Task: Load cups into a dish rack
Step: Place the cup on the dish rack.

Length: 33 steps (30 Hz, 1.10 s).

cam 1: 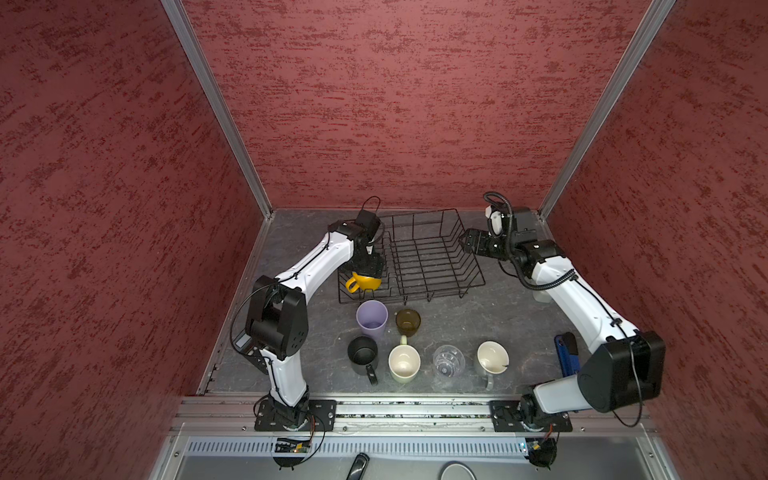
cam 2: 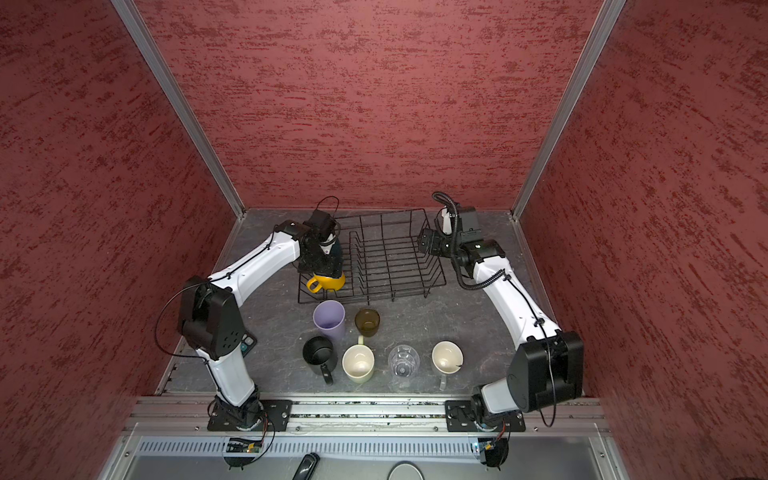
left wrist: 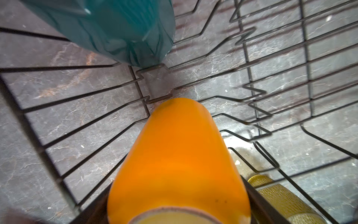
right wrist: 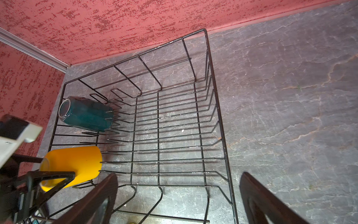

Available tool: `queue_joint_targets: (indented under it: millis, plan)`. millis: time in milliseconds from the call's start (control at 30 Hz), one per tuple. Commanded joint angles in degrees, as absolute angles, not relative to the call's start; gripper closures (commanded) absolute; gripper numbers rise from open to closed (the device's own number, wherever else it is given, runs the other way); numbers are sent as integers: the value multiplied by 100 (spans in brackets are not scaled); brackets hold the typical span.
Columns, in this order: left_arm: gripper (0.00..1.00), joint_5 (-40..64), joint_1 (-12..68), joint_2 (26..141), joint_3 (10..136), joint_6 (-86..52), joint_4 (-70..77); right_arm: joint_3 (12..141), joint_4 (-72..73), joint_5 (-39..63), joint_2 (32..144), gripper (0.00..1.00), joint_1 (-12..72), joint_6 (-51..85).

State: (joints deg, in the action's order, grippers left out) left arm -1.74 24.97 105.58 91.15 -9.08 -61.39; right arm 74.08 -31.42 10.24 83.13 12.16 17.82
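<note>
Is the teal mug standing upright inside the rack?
No, in the right wrist view the teal mug stands upside down on the wires of the rack.

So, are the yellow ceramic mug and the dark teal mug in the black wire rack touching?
Apart. The right wrist view shows bare rack wires between the yellow mug and teal mug.

Walls (cam 1: 395,104): three panels, red mottled plaster finish, joined by aluminium corner posts (cam 1: 216,104). Surface (cam 1: 457,324): dark grey stone-veined slab, evenly lit. Near edge: aluminium rail (cam 1: 415,409), slotted grille strip (cam 1: 415,448) just outside it.
</note>
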Motion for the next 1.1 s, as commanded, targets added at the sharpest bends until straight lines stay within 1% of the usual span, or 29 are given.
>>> queue_joint_targets:
  millis: [0, 67, 167, 267, 333, 367, 533, 700, 833, 1067]
  plan:
    - [48, -126, 2522, 10564, 9141, -851, -5977, 7339, -3033, 1090, 8227, 1, 1182, 1847]
    - [44, -150, 2523, 10621, 9155, -837, -5968, 7330, -3030, 1103, 8234, 1, 1176, 1855]
    - [30, -195, 2521, 10660, 9141, -826, -5948, 7315, -3018, 1107, 8235, 1, 1171, 1857]
    - [19, -267, 2523, 10632, 9084, -792, -5890, 7304, -3032, 1123, 8235, 1, 1179, 1855]
    - [15, -264, 2512, 10599, 9056, -743, -5813, 7317, -3088, 1142, 8261, 1, 1177, 1820]
    - [11, -273, 2514, 10590, 9038, -727, -5787, 7323, -3123, 1143, 8270, 1, 1182, 1796]
    - [1, -316, 2474, 10582, 8968, -590, -5649, 7382, -3378, 1121, 8288, 1, 1181, 1666]
    - [0, -250, 2336, 10548, 8886, -538, -5488, 7365, -3544, 1168, 8211, 2, 1181, 1664]
    - [0, -104, 2297, 10247, 8806, -434, -5226, 7392, -3877, 1226, 8116, 5, 1194, 1614]
    - [0, 212, 2056, 9588, 8769, -546, -4761, 7437, -4615, 1078, 7680, 15, 1358, 1544]
